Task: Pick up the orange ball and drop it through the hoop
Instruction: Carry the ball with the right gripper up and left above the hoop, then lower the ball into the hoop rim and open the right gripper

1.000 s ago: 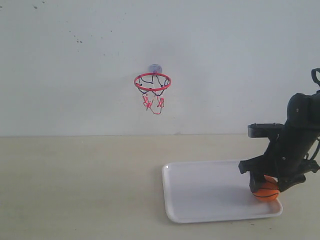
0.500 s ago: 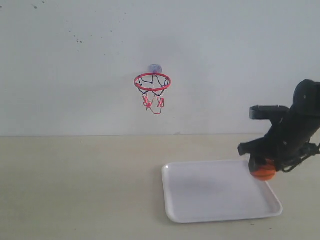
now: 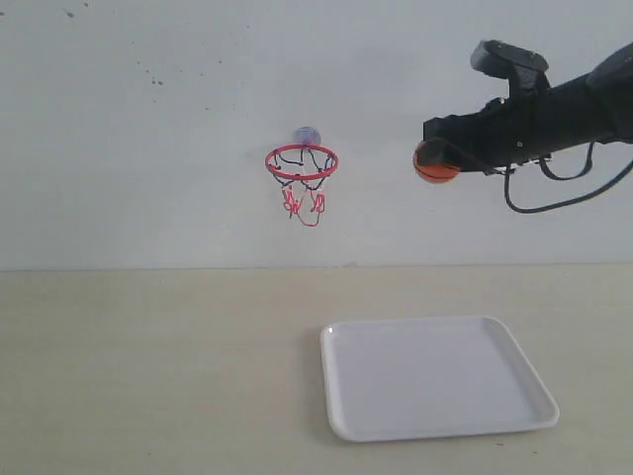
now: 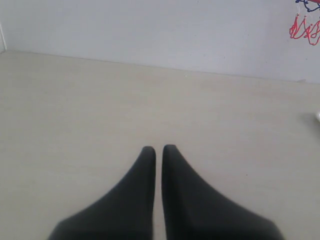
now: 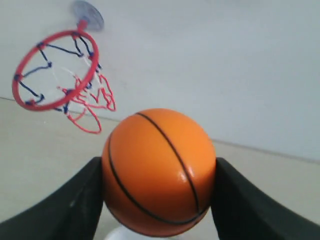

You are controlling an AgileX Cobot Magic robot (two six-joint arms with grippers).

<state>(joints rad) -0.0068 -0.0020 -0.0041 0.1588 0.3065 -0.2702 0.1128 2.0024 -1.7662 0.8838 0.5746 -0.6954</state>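
High in the air at the right, my right gripper [image 3: 435, 158] is shut on the orange ball [image 3: 435, 163], a mini basketball with black seams [image 5: 159, 172]. The ball hangs level with the hoop [image 3: 302, 162] and well to its right. The hoop has a red ring, a black-and-red string net and a greyish suction mount on the wall [image 5: 54, 70]. My left gripper [image 4: 159, 149] is shut with nothing in it, low over the bare table; the exterior view does not show it. A bit of the net [image 4: 306, 27] shows in the left wrist view.
A white tray [image 3: 435, 416] lies on the beige table below the right arm, with nothing in it. A black cable [image 3: 554, 203] loops under the right arm. The white wall stands behind the hoop.
My right gripper has lifted the ball off the tray's right side, raised it to hoop height and carried it leftward. The left gripper's motion cannot be judged.
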